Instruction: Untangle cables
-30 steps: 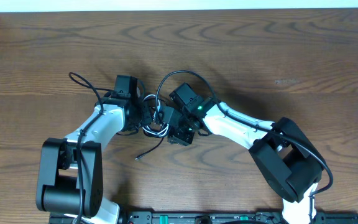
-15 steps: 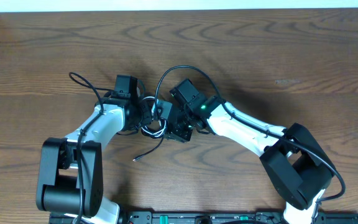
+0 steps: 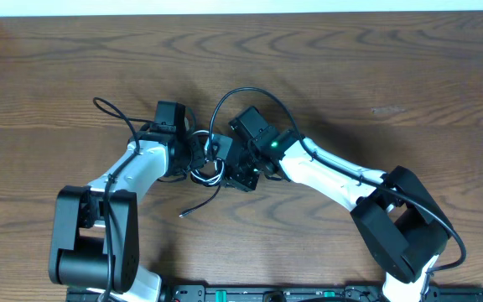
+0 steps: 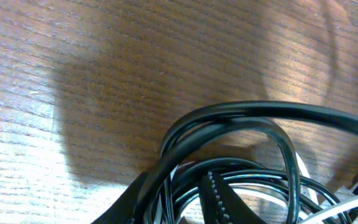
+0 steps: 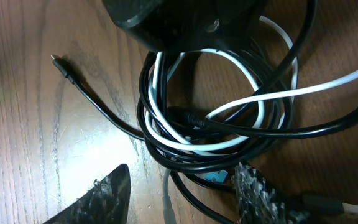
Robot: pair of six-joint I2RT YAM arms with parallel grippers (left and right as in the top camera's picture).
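Nearest, the loose plug end of a thin black cable [image 5: 98, 106] lay on the brown wooden counter [image 3: 350, 67]. Beyond, it coiled with a thin white cable [image 5: 316, 85]. The left hand [image 3: 189, 155] grasped the black strands, and the right hand [image 5: 180, 177] stood released, straddling the tangle.

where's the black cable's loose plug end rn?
Overhead, the plug end lies on the table, trailing from the tangle toward the robot, just right of the left arm. In the right wrist view it sits upper left.
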